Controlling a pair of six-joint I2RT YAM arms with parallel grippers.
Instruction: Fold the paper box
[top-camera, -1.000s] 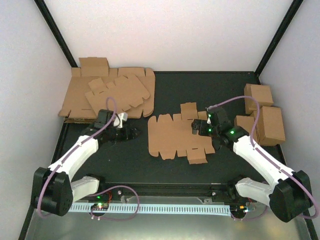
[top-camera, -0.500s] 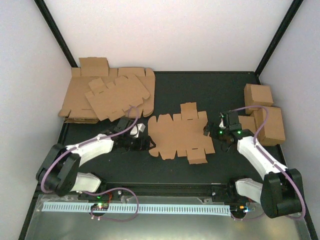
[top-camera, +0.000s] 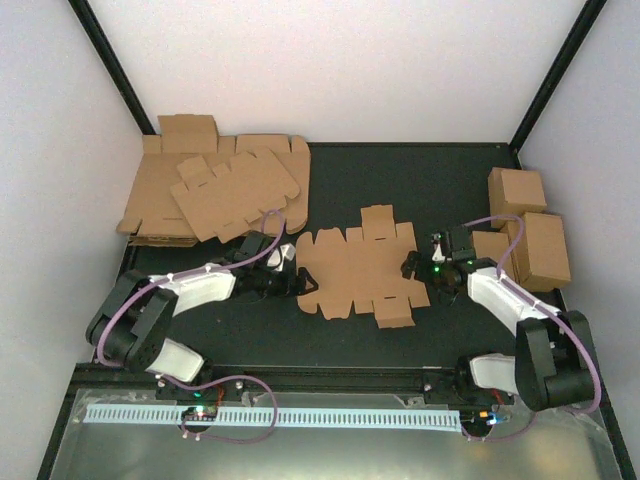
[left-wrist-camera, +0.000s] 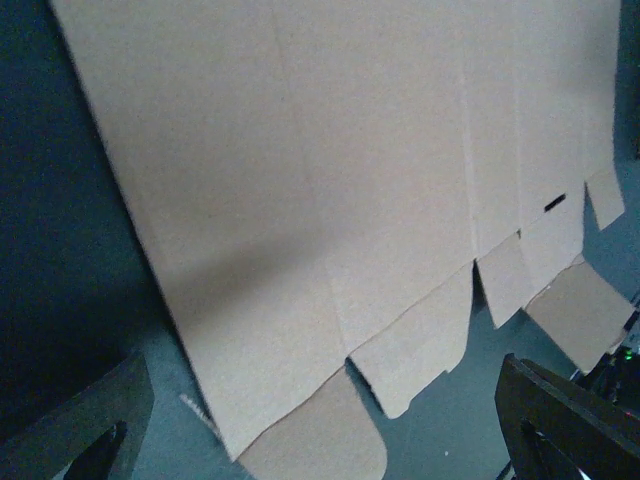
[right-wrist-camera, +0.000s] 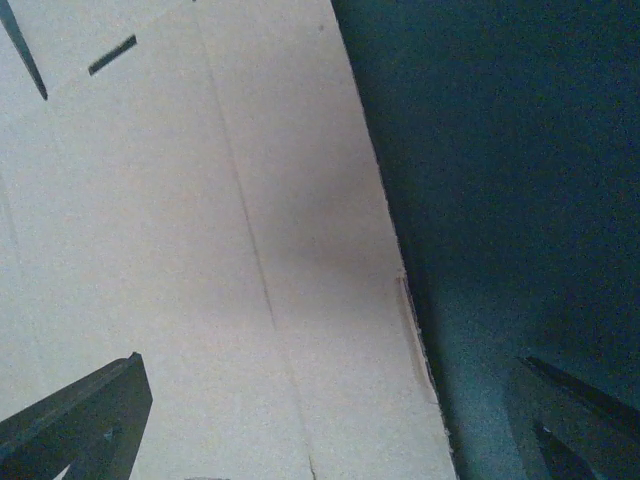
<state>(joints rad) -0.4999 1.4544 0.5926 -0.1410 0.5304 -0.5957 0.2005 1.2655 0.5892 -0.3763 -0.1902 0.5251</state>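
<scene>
A flat, unfolded paper box (top-camera: 360, 270) lies on a black table (top-camera: 400, 180). The left gripper (top-camera: 297, 283) sits low at the box's left edge and the right gripper (top-camera: 411, 266) at its right edge, both spread wide and grasping nothing. Seen from the left wrist, the box's edge reaches in between the fingers (left-wrist-camera: 85, 430). Seen from the right wrist, one finger (right-wrist-camera: 80, 420) is over the cardboard and the other is over bare table. A heap of blanks (top-camera: 215, 190) lies beyond the box's left, and folded boxes (top-camera: 530, 235) stand to its right.

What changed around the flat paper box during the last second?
The left gripper moved right to the left edge of the paper box; the right gripper drew back from above it to its right edge. Both are open, holding nothing. The box stayed flat and unmoved.
</scene>
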